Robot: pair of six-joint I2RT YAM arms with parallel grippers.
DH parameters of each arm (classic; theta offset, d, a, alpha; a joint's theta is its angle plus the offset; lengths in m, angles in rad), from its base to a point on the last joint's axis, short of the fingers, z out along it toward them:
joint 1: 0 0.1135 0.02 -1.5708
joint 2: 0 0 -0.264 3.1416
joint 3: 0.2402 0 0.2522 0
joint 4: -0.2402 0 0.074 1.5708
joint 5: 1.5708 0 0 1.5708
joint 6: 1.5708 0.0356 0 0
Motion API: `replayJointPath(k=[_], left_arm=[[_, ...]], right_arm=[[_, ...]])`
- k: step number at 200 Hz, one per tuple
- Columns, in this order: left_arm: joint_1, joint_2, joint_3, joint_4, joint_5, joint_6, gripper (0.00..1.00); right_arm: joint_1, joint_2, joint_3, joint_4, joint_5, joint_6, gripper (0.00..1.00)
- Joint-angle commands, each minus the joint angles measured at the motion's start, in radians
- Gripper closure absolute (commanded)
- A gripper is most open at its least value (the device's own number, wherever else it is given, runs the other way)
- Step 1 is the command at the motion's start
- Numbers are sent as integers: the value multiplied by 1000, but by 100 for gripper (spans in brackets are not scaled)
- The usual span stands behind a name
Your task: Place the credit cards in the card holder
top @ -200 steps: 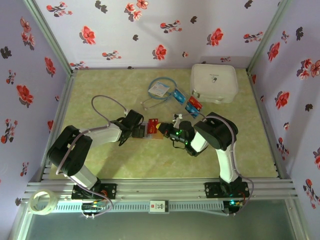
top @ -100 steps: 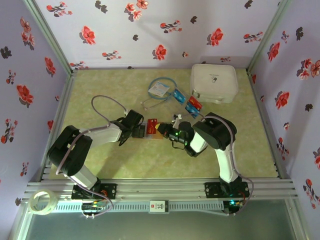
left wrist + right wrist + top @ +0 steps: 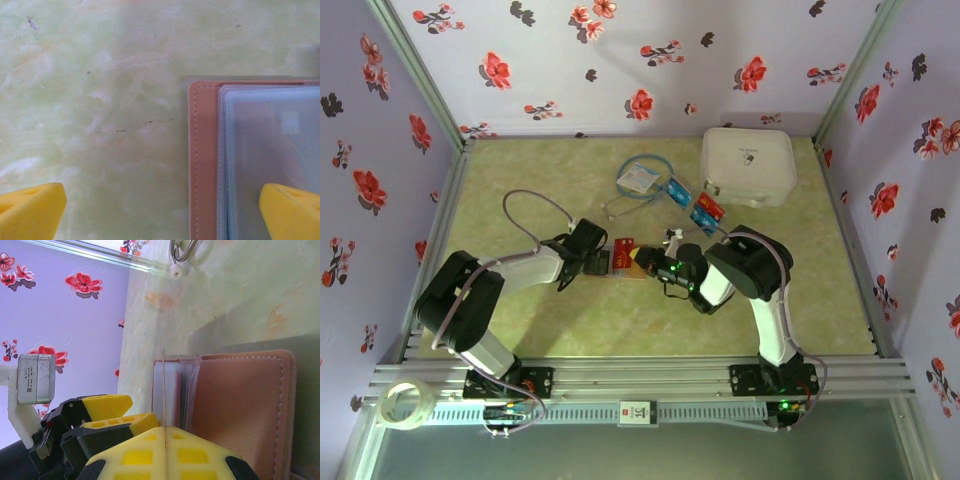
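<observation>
Both arms reached low over the open card holder [image 3: 202,160].
Left gripper [image 3: 160,212] stood spread wide, straddling its edge — right gripper [image 3: 164,432] clamped a credit card [image 3: 163,390] edge-on.

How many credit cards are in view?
4: one card edge-on in the shut right claw at the card holder; by the white case a blue card, then a red card and another blue card overlapping. More may hide underneath.

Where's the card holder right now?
In the top view the card holder lies open mid-table, directly between the left pincer and the right pincer, on the near side of the loose cards beside the white case.
</observation>
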Motion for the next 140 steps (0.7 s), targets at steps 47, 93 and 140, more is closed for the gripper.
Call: replayJointPath(k=[47, 93, 140], left_arm=[[18, -55, 27, -141, -22, -4, 0], [27, -80, -1, -98, -8, 1, 0], [48, -93, 19, -64, 30, 14, 0]], right_arm=[[-3, -179, -5, -250, -5, -73, 100], [-29, -335, 7, -448, 3, -148, 100], [-155, -617, 244, -1155, -5, -498, 100]])
